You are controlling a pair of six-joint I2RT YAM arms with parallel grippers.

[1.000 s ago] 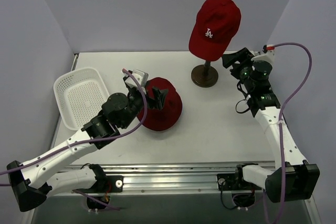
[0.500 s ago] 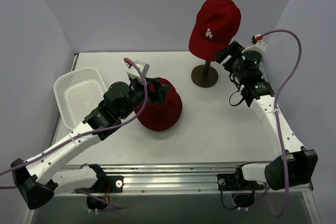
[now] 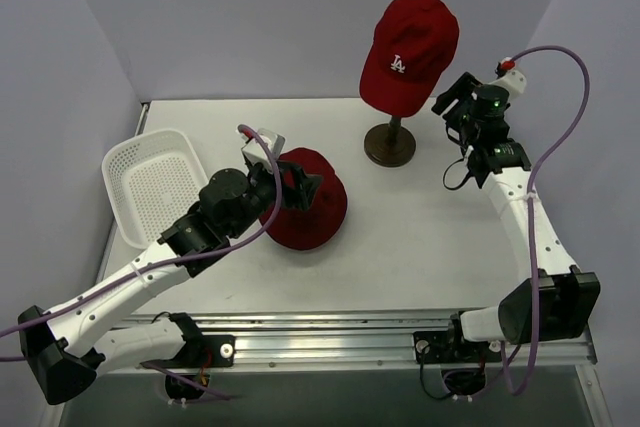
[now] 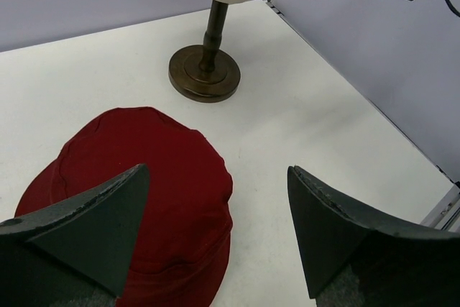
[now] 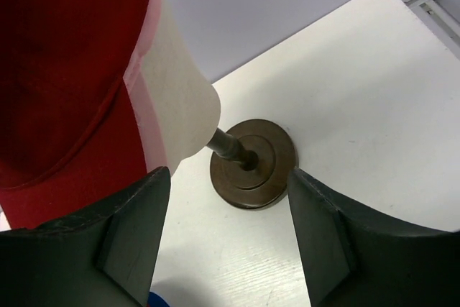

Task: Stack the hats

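Observation:
A dark red bucket hat (image 3: 315, 209) lies flat on the table and also shows in the left wrist view (image 4: 136, 192). My left gripper (image 3: 298, 187) hovers open over it, its left finger above the hat and its right finger over bare table. A red baseball cap with a white LA logo (image 3: 410, 52) sits on a cream mannequin head (image 5: 176, 106) on a wooden stand (image 3: 390, 144). My right gripper (image 3: 452, 99) is open and empty just right of the cap, level with it. A sliver of something blue (image 5: 154, 300) shows under its left finger. The pink cap is out of view.
A white mesh basket (image 3: 155, 182) stands empty at the left. The stand's round brown base (image 5: 253, 165) sits at the back centre. Purple walls close in on the back and sides; the table's right edge (image 4: 402, 141) is near.
My right gripper has drawn back to the right of the cap. My left gripper has barely moved over the dark red hat.

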